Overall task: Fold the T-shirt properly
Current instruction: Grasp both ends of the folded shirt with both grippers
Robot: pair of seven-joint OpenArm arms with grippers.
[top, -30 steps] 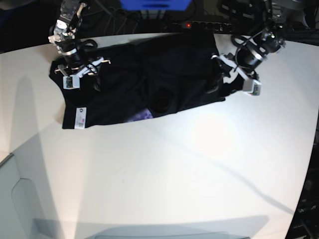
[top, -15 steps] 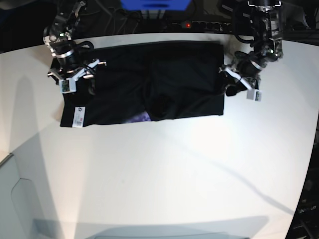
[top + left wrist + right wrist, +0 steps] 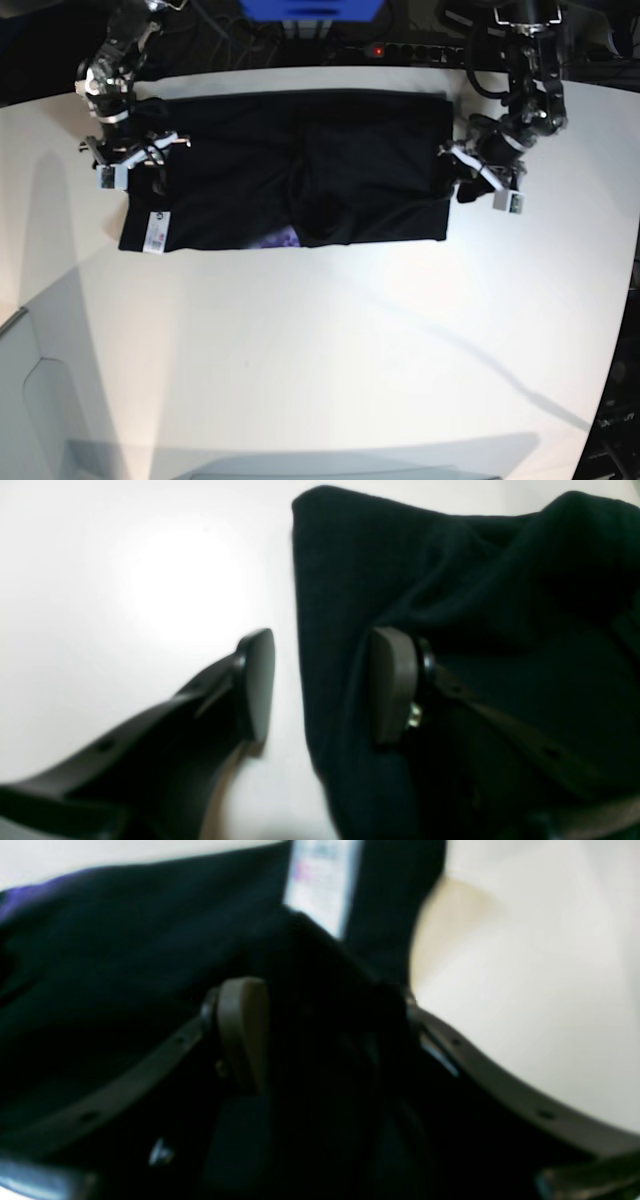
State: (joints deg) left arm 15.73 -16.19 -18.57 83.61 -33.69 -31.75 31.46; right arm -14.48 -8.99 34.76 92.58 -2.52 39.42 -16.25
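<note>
Base view: black T-shirt (image 3: pixel 300 165) stretched between both pincers.

White tag (image 3: pixel 322 882) blurred, its print unreadable, top edge-cropped.

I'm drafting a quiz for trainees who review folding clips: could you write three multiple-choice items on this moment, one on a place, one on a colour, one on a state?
1. Where does the T-shirt lie on the table?
A. far edge
B. middle
C. near edge

2. What colour shows at the shirt's near hem?
A. green
B. purple
C. yellow

3. How do the left gripper's jaws stand?
A. shut on the cloth
B. apart, astride the shirt's edge
C. shut on nothing

Answers: 1 A, it lies below the power strip; 2 B, a purple patch peeks out; 3 B, gaps show beside the cloth.
</note>
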